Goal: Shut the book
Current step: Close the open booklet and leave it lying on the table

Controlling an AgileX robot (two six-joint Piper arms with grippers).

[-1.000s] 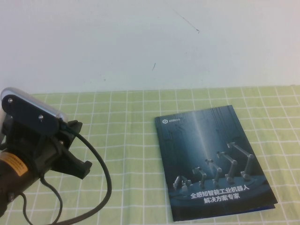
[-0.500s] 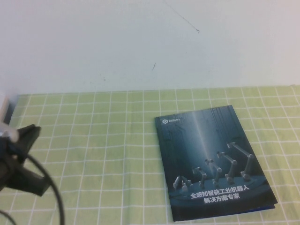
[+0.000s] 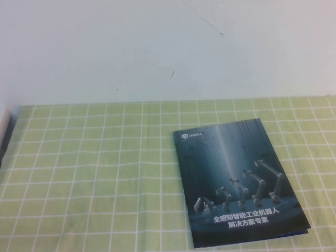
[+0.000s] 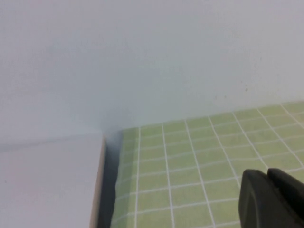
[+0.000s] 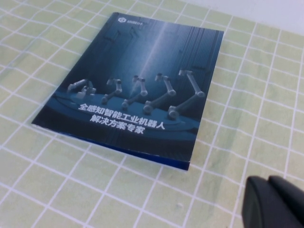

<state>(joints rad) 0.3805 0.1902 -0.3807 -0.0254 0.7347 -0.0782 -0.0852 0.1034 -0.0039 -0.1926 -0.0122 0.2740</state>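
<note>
Green checked cloth (image 3: 105, 157) covers the surface below a white wall (image 3: 157, 47). The book (image 3: 239, 181) lies closed and flat on the right half. My right pincer (image 5: 269, 179) hangs clenched near the book's corner, and my left pincer (image 4: 267, 173), also clenched, hovers by the cloth's left edge.

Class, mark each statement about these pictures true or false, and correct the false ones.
1. The book lies closed, cover up, on the green checked tablecloth. True.
2. The left hand rests on the book. False: it is over bare cloth near the white wall, with no book in its wrist view.
3. The book's cover pictures a row of robot arms. True.
4. The right hand grips the book. False: it is apart from the book, off one of its corners.
</note>
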